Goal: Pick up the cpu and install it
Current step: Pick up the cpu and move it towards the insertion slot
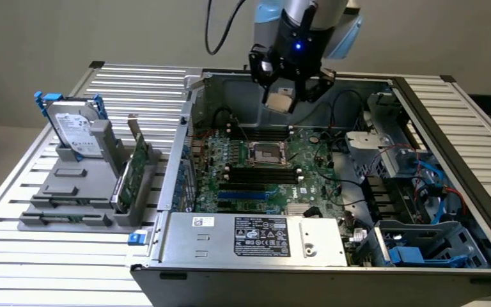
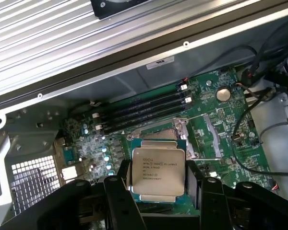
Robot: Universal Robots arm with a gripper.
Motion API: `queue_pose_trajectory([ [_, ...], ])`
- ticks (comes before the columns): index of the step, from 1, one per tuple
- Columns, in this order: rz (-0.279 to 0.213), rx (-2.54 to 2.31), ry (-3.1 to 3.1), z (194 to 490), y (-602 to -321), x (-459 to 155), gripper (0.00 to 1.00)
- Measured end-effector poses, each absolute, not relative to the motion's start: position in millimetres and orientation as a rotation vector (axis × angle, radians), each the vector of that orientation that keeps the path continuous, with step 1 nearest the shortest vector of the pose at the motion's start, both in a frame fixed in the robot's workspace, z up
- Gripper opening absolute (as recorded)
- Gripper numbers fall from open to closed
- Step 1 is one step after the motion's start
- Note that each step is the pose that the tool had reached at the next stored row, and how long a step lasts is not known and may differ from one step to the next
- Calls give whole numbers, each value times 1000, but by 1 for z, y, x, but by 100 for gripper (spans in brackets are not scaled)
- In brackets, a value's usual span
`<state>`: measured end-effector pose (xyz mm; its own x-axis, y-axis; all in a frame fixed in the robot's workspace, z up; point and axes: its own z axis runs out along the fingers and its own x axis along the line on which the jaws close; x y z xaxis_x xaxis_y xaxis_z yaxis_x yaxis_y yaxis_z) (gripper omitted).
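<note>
Fingers [image 2: 122,189] of the gripper [image 1: 281,96] clamp the cpu [image 2: 158,171] by opposite edges, spread wide, clear of the case [image 1: 228,96] walls; the socket [image 1: 267,153] lies at six o'clock in the exterior view.

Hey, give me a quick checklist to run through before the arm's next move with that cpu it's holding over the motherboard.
1. Grip on the cpu: ok, the fingers press two opposite edges.
2. Empty socket: ok, its centre shows dark with no chip in it.
3. Height above the motherboard: ok, the cpu hangs well above it in the exterior view.
4. Alignment over the socket: cannot tell; part of the socket's frame shows just beyond the cpu in the wrist view.
5. Corner orientation of the cpu: cannot tell.
6. Blue cables away from the socket: ok, they lie toward the exterior view's right.
</note>
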<state>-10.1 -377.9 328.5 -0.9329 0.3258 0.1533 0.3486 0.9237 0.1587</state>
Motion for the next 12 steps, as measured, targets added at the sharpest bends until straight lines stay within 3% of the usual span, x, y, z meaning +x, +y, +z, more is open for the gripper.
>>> queue_pose_trajectory([
  [12,-299,-835,-2905,314,-378,-10,55],
])
